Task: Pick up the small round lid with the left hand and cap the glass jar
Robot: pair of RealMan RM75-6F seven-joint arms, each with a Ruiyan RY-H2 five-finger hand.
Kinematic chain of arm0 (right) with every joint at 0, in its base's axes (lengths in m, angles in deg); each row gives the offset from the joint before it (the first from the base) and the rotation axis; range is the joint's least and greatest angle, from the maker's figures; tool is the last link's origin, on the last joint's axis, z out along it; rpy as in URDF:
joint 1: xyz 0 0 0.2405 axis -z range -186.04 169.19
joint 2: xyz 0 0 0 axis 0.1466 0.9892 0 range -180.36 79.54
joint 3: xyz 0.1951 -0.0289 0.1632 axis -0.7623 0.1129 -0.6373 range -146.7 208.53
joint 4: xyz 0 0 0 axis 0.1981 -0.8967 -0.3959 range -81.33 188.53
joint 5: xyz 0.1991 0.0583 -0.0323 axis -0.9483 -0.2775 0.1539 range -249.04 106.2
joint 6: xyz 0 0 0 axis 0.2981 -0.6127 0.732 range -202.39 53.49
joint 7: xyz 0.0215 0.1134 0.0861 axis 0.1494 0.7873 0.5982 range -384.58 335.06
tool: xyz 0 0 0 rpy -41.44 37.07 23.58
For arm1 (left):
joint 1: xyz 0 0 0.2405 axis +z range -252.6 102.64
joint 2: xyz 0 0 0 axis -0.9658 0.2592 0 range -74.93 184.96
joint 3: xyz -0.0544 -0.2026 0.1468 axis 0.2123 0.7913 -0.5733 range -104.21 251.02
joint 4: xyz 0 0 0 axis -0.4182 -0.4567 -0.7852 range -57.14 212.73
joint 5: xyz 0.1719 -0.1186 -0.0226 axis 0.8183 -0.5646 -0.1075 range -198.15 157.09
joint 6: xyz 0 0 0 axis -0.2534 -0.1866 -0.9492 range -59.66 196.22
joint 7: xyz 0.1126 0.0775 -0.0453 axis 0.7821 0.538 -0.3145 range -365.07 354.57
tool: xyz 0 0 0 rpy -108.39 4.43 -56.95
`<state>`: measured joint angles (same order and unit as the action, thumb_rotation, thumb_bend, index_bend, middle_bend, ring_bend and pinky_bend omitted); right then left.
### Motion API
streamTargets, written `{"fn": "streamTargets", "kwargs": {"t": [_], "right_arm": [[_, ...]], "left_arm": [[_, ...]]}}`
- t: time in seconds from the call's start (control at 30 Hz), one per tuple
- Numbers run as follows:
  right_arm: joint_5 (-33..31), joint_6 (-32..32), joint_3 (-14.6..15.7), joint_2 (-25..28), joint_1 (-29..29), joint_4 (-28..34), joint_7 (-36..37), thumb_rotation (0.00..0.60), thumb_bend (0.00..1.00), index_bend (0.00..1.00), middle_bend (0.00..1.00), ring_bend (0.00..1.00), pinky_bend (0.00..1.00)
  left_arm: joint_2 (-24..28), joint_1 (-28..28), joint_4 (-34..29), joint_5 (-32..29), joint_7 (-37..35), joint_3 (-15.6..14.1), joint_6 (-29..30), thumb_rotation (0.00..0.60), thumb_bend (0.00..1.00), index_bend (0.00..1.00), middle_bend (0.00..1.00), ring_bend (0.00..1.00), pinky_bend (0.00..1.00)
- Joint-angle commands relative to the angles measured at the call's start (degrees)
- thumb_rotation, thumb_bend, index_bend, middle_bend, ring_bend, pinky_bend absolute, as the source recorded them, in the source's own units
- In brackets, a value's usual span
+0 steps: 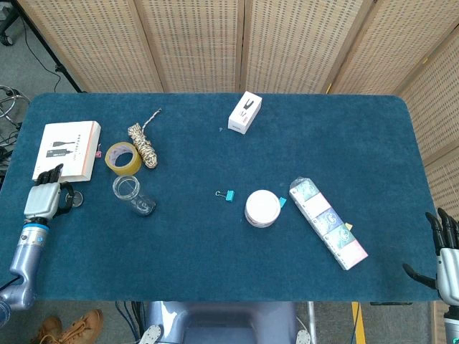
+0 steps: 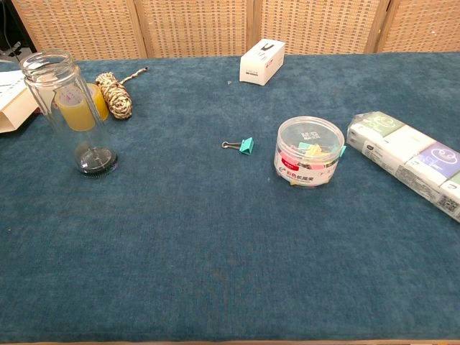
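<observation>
The glass jar [image 1: 133, 195] stands upright and uncapped left of the table's middle; the chest view shows it tall and clear [image 2: 70, 108]. The small round lid [image 1: 73, 197] lies at the table's left edge, left of the jar. My left hand [image 1: 43, 198] is low beside the lid, its dark fingers curled round it and holding it against the cloth. My right hand [image 1: 446, 247] hangs at the table's front right corner with fingers spread and nothing in it. Neither hand shows in the chest view.
Behind the jar sit a yellow tape roll [image 1: 122, 158], a rope bundle [image 1: 144, 145] and a white booklet [image 1: 67, 150]. Farther right are a teal binder clip [image 1: 229, 194], a round clip tub [image 1: 262, 208], a tissue pack [image 1: 328, 223] and a small white box [image 1: 244, 112].
</observation>
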<state>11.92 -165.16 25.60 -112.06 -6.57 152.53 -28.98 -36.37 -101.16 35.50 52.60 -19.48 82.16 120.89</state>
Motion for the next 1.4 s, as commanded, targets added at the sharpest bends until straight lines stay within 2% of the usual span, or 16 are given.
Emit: {"fn": "streamTargets", "kwargs": {"t": [0.03, 0.3, 0.47, 0.77, 1.03, 1.27, 1.4], "right_arm": [[0.0, -0.1, 0.0, 0.0, 0.0, 0.0, 0.0, 0.6, 0.0, 0.03, 0.0, 0.0, 0.0], [0.2, -0.4, 0.0, 0.2, 0.2, 0.2, 0.3, 0.6, 0.0, 0.04, 0.0, 0.0, 0.0], [0.1, -0.5, -0.1, 0.4, 0.3, 0.3, 0.7, 0.6, 0.0, 0.04, 0.0, 0.0, 0.0], [0.3, -0.7, -0.1, 0.5, 0.3, 0.5, 0.9, 0.6, 0.0, 0.04, 0.0, 0.0, 0.0], [0.3, -0.8, -0.2, 0.6, 0.3, 0.4, 1.0, 0.6, 0.0, 0.04, 0.0, 0.0, 0.0], [0.2, -1.1, -0.3, 0.7, 0.5, 0.6, 1.4, 0.6, 0.0, 0.04, 0.0, 0.0, 0.0], [0.0, -1.0, -0.3, 0.9, 0.5, 0.5, 1.8, 0.6, 0.0, 0.04, 0.0, 0.0, 0.0]], "left_arm": [[0.7, 0.4, -1.0, 0.1, 0.1, 0.0, 0.7, 0.6, 0.5, 0.62, 0.0, 0.0, 0.0], [3.5, 1.4, -5.7, 0.7, 0.2, 0.3, 3.9, 0.6, 0.5, 0.62, 0.0, 0.0, 0.0], [7.3, 1.7, -12.1, 2.0, 0.5, 0.7, 7.0, 0.6, 0.5, 0.62, 0.0, 0.0, 0.0], [18.1, 2.1, -30.1, 5.1, 4.2, 2.5, 14.0, 0.6, 0.5, 0.62, 0.0, 0.0, 0.0], [27.9, 1.8, -46.9, 8.4, 5.7, 4.2, 17.3, 0.6, 0.5, 0.62, 0.0, 0.0, 0.0], [31.3, 0.0, -55.9, 9.6, 10.1, 6.0, 18.6, 0.6, 0.5, 0.62, 0.0, 0.0, 0.0], [31.5, -1.2, -58.5, 8.5, 12.3, 6.9, 18.0, 0.6, 0.5, 0.62, 0.0, 0.0, 0.0]]}}
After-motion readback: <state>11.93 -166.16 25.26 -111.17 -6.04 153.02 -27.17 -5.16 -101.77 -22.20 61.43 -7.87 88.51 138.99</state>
